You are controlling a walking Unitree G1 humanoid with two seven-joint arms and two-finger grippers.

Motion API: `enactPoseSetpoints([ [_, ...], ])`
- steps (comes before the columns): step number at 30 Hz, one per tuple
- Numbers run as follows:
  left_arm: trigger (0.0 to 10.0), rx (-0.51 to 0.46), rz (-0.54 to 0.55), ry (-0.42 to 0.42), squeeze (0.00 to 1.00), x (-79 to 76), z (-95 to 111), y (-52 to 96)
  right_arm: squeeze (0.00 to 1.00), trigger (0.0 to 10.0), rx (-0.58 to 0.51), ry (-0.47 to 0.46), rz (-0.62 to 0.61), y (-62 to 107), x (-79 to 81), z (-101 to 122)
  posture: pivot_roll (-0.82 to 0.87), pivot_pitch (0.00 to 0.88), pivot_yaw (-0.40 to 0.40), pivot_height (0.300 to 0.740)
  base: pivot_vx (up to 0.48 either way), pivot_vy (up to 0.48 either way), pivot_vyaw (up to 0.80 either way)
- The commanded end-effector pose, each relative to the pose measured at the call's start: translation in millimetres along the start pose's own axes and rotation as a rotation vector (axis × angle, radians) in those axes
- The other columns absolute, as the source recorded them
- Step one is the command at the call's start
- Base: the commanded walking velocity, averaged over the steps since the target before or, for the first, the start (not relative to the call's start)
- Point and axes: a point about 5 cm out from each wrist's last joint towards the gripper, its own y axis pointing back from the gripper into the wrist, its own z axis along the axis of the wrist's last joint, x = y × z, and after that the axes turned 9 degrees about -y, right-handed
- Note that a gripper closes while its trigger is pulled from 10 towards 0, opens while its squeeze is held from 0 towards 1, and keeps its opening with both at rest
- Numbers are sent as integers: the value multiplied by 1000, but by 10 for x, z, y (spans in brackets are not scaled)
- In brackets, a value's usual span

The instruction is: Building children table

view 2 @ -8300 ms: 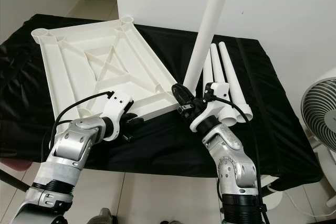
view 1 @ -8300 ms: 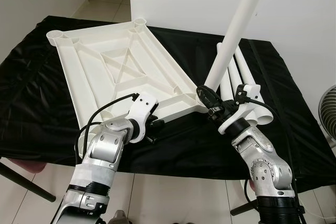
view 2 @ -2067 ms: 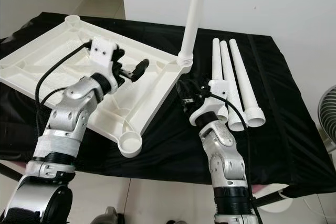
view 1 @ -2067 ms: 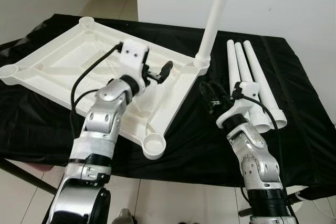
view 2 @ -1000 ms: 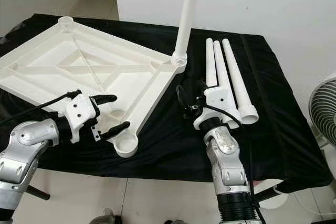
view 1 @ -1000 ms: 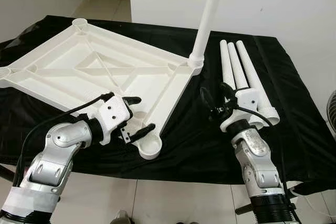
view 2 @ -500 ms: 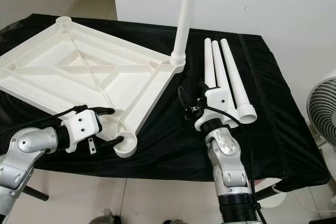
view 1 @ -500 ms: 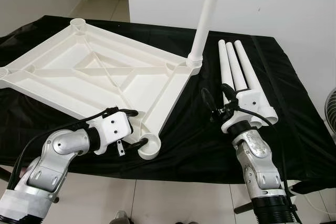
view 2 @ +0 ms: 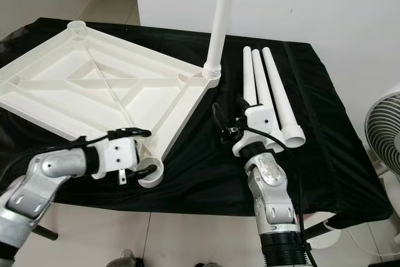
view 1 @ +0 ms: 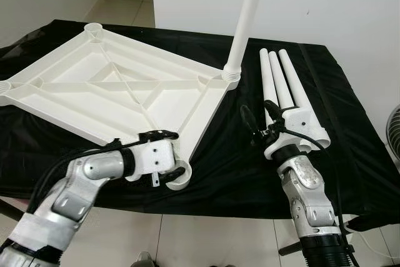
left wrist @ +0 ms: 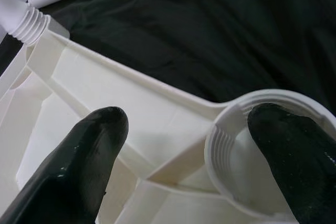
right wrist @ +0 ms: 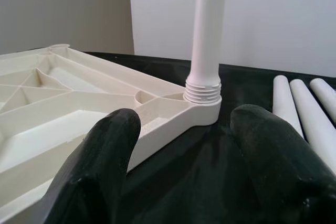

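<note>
The upturned white ribbed plastic tabletop (view 1: 119, 92) lies on the black cloth-covered table (view 1: 350, 148), one white plastic leg (view 1: 247, 20) standing in its right corner socket. The left gripper (view 1: 167, 156) straddles the near corner socket (left wrist: 262, 150), fingers spread, one inside the ring. The right gripper (view 1: 257, 124) hovers released beside three loose white tubular legs (view 1: 284, 89).

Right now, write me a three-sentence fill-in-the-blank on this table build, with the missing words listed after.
1. The number of loose table legs lying on the black cloth is ____.
2. One white leg stands ____ in a corner socket of the upturned tabletop.
3. The left pincer straddles the rim of the near corner ____.

Missing words: three; upright; socket
</note>
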Motion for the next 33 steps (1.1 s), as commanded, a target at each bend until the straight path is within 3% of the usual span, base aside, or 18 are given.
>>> enactPoseSetpoints([
  [1,10000,26,27,-19,0,-31,-10,-93,0,10000,5,4,-8,22,-16,3,105,102,-45,740,0,0,0],
  [8,10000,16,45,-81,0,59,80,-278,0,10000,0,-2,-13,18,-11,8,104,101,-43,740,0,0,0],
  [13,10000,-18,102,-72,0,178,154,-441,0,10000,-2,-7,-17,19,-4,7,101,103,-38,740,0,0,0],
  [15,10000,-18,102,-72,0,178,154,-441,0,10000,-2,-7,-17,19,-4,7,101,103,-38,740,0,0,0],
  [20,10000,-68,133,-68,0,253,278,-670,0,10000,-4,-10,-32,38,0,0,91,100,-28,740,0,0,0],
  [25,10000,-74,142,-61,0,278,299,-722,0,10000,-4,-10,-34,39,1,-2,91,100,-28,740,0,0,0],
  [28,10000,-106,173,-66,0,372,427,-908,0,10000,-7,-14,-38,42,6,-2,89,95,-22,740,0,0,0],
  [33,10000,-103,193,-80,0,422,452,-973,0,10000,-7,-15,-39,34,4,-2,95,92,-26,740,0,0,0],
])
